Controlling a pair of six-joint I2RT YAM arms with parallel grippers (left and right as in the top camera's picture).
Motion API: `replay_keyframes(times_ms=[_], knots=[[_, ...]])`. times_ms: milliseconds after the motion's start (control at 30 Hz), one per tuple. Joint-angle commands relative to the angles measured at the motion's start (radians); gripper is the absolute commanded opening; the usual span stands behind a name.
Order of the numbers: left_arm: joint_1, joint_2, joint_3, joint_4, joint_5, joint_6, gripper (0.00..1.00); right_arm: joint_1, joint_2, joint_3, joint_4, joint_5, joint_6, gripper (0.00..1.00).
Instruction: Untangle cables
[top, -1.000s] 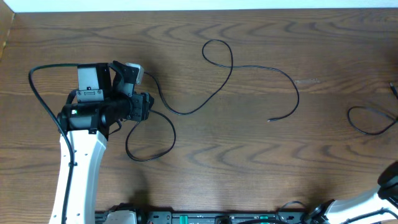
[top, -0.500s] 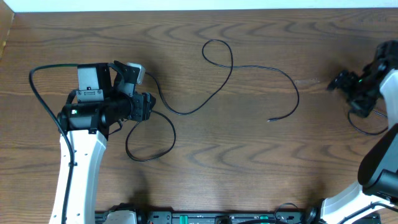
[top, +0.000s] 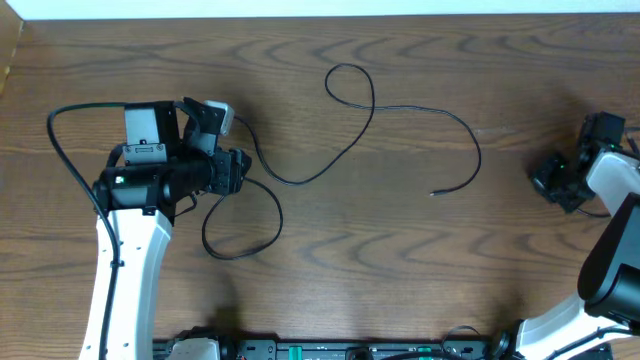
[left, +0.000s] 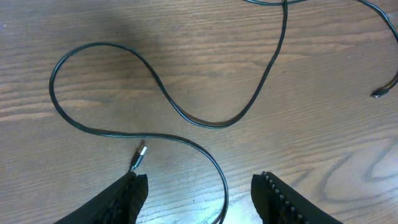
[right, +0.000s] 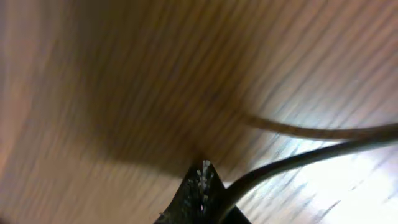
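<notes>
Long cable (top: 373, 100) across mid-table (top: 400, 260); left arm (top: 125, 260) at its left end; right arm (top: 612, 180) far right

A long cable (top: 400, 107), thin and black, lay loose on the wooden surface (top: 420, 270). From its free end (top: 433, 191) near the middle it arched up and left, crossed itself in a small loop (top: 345, 70) near the far edge, then dipped through a shallow curve. Further left it doubled back in a rounded bend (left: 59, 74) and swept round into a lower loop (top: 240, 255). Its small silver-tipped plug (left: 139, 155) rested flat inside that stretch, close to the strand but apart from it. A second cable (right: 323, 152), also thin and black, lay well apart at the right edge, running up to the closed tips of the right gripper (right: 204, 174); whether it was pinched there could not be told.
</notes>
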Motion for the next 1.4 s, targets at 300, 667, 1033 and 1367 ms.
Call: replay_keyframes(times_ms=[300,667,1033,1367], knots=[[-0.002,-0.001,0.001,-0.003,0.006,-0.01,0.59,-0.143,0.016,-0.108,0.326,0.327,0.044,0.01],[-0.002,-0.001,0.001,-0.006,0.006,-0.01,0.59,-0.412,0.016,-0.108,0.441,0.346,-0.009,0.01],[-0.002,-0.001,0.001,-0.004,0.006,-0.01,0.59,-0.394,0.016,-0.108,0.602,-0.36,0.09,0.99],[-0.002,-0.001,0.001,-0.002,0.006,-0.009,0.59,0.043,0.016,-0.108,0.628,-0.456,-0.103,0.99]])
